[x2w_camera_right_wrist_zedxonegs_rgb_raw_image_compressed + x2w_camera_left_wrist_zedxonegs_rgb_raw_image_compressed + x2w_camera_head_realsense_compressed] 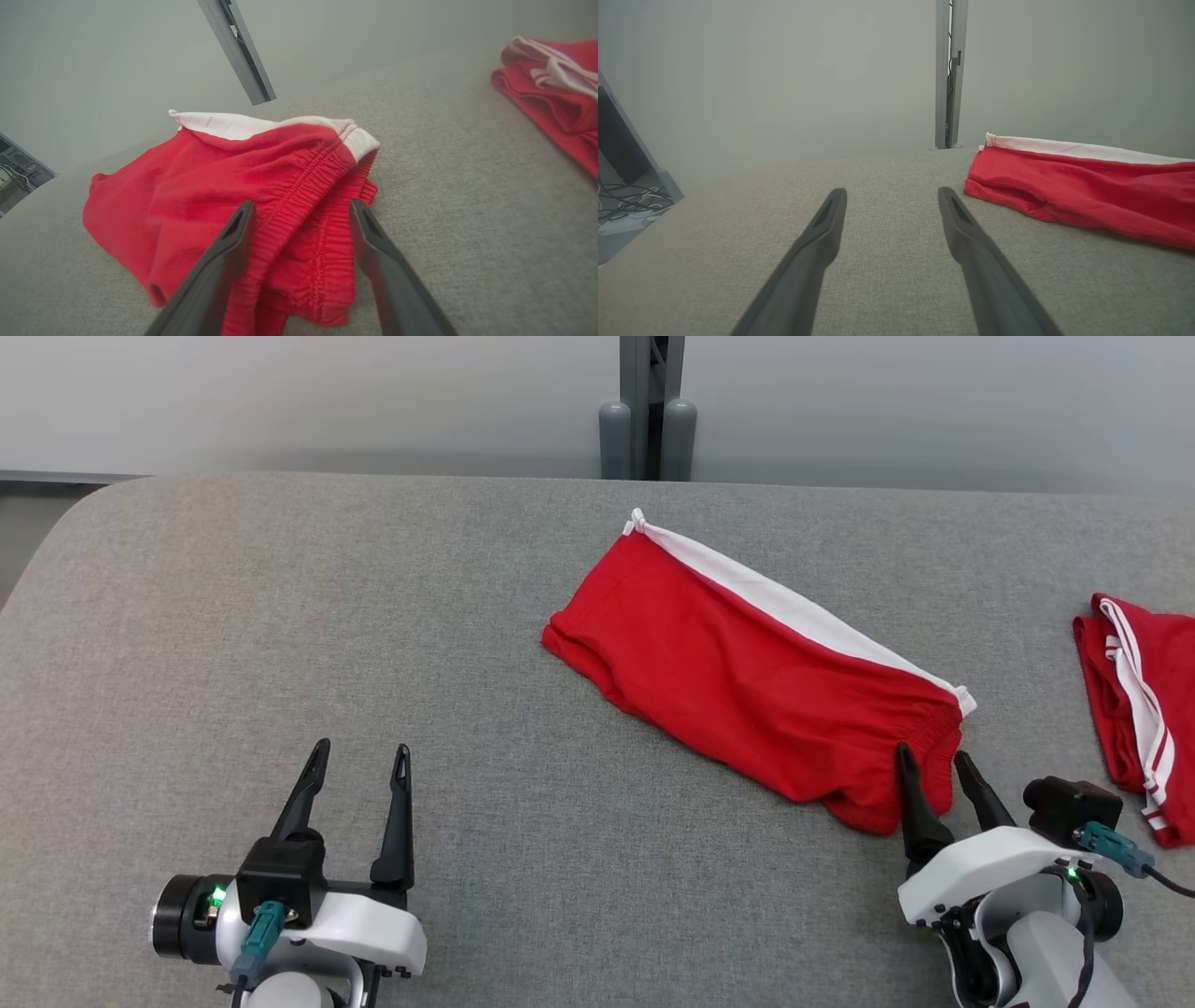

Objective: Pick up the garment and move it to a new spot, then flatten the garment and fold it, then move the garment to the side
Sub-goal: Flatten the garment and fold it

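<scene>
Lying flat on the grey worktop point(280, 616), the red garment point(747, 663) sits right of the middle, running on a slant from near the far edge down toward the front right corner, with a white strip point(794, 607) along its far long side. The right gripper point(932, 753) is at the garment's near end by the front right corner. Its two dark fingers are spread apart and grasp nothing. In the right wrist view they straddle the gathered elastic waistband point(299, 196), one tip on each side of the bunched red cloth; whether the tips touch the fabric I cannot tell. The left gripper point(362, 747) is over bare worktop near the front left, well apart from the garment, its fingers likewise released and wide, with nothing between them. A second red garment point(1139, 681) with thin white stripes lies folded at the right edge, apart from the first. A grey post point(646, 406) stands behind the middle of the far edge.
</scene>
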Controlling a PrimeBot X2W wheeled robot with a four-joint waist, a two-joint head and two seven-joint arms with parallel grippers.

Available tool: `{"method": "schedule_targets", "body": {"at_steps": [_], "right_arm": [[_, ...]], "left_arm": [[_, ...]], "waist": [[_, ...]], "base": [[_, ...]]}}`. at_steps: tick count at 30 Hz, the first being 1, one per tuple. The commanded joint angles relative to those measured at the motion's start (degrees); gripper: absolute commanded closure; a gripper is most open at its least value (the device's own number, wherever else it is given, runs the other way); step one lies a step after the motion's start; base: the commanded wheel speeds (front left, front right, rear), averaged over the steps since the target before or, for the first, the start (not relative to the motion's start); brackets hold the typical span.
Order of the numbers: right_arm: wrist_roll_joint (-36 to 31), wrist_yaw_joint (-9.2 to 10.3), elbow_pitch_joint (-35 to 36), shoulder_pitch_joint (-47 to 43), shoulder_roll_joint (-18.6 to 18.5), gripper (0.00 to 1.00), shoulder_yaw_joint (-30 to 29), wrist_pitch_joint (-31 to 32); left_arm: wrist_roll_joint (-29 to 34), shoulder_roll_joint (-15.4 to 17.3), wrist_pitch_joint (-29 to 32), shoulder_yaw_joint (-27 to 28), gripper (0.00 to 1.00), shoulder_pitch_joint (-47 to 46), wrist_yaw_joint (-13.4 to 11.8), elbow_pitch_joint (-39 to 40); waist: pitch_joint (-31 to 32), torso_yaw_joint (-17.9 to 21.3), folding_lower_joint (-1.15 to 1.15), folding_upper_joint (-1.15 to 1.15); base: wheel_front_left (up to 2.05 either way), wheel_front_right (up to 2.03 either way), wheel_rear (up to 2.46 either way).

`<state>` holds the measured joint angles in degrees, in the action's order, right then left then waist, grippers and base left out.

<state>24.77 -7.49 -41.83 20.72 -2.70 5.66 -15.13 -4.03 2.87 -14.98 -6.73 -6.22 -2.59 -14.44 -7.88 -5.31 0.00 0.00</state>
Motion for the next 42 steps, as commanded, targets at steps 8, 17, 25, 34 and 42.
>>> {"method": "schedule_targets", "body": {"at_steps": [8, 17, 25, 34, 42], "right_arm": [[1.3, -0.01, -6.0, 1.3, -0.4, 0.0, -2.1, -0.1], [8.9, -0.01, -10.5, 3.0, -0.4, 0.0, 3.8, -0.1], [15.6, -0.02, -12.5, 4.0, -0.2, 0.0, 6.8, 0.0], [23.6, -0.17, -13.4, 5.9, 0.3, 0.0, 11.5, 0.2], [23.7, -0.16, -14.6, 7.2, 0.1, 1.0, 11.6, 0.2]], "left_arm": [[-0.1, 0.1, -0.1, -0.5, 0.0, -1.3, -0.4, -0.5], [-0.1, 0.1, -0.1, -1.2, 0.0, -1.6, -0.4, -1.1], [0.4, 0.1, -0.1, -1.1, 0.0, -1.2, -0.1, -1.2], [0.5, 0.1, -0.1, -0.6, 0.0, -1.7, -0.3, -1.0], [0.3, 0.1, -0.1, -0.1, 0.0, -2.0, -0.4, -0.8]], "waist": [[-0.2, -0.1, 0.0, 0.0], [-0.1, -0.6, 0.0, 0.0], [-0.5, -1.3, 0.0, 0.0], [-1.3, -2.3, 0.0, 0.0], [-1.5, -2.8, 0.0, 0.0]], "base": [[0.0, 0.0, 0.0], [0.0, 0.0, 0.0], [0.0, 0.0, 0.0], [0.0, 0.0, 0.0], [0.0, 0.0, 0.0]]}}
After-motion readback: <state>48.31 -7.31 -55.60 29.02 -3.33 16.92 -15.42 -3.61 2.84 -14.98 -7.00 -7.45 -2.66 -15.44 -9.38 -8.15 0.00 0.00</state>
